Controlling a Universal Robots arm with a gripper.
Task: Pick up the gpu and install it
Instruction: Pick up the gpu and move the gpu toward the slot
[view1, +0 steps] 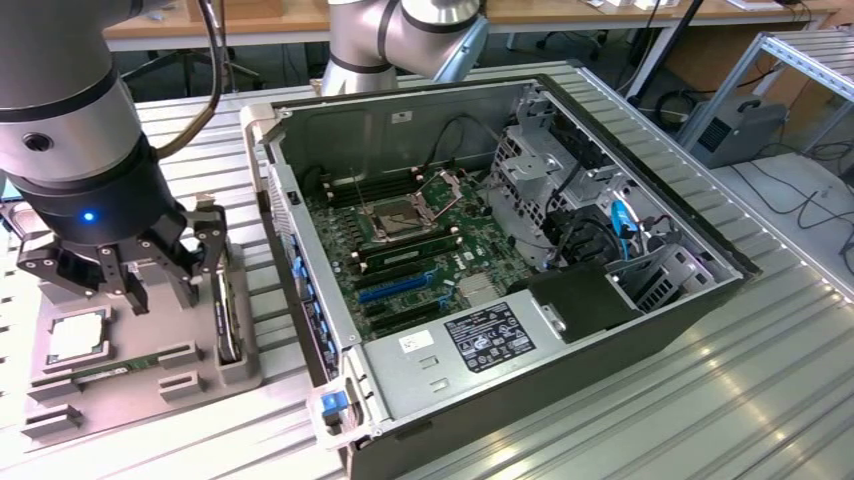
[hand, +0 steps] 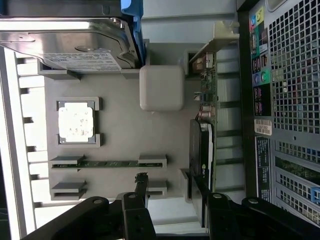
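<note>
The gpu (view1: 230, 318) stands on its long edge in a slot along the side of the grey holder tray (view1: 147, 365) that faces the computer case. In the wrist view the gpu (hand: 204, 134) is a dark card with a black fan, and its silver bracket (hand: 211, 50) is at the far end. My gripper (view1: 163, 272) hovers just above the tray, open with nothing between its fingers. In the wrist view the gripper (hand: 170, 197) is centred on bare tray beside the card, with one fingertip (hand: 199, 192) close over the card's near end.
The tray also holds a silver hard drive (hand: 65, 45), a processor chip (hand: 76, 123) and a green memory stick (hand: 107, 163). The open computer case (view1: 641, 310) lies at the exterior view's right of the tray, its motherboard slots (view1: 387, 285) exposed. Its rear panel (hand: 290, 100) borders the tray.
</note>
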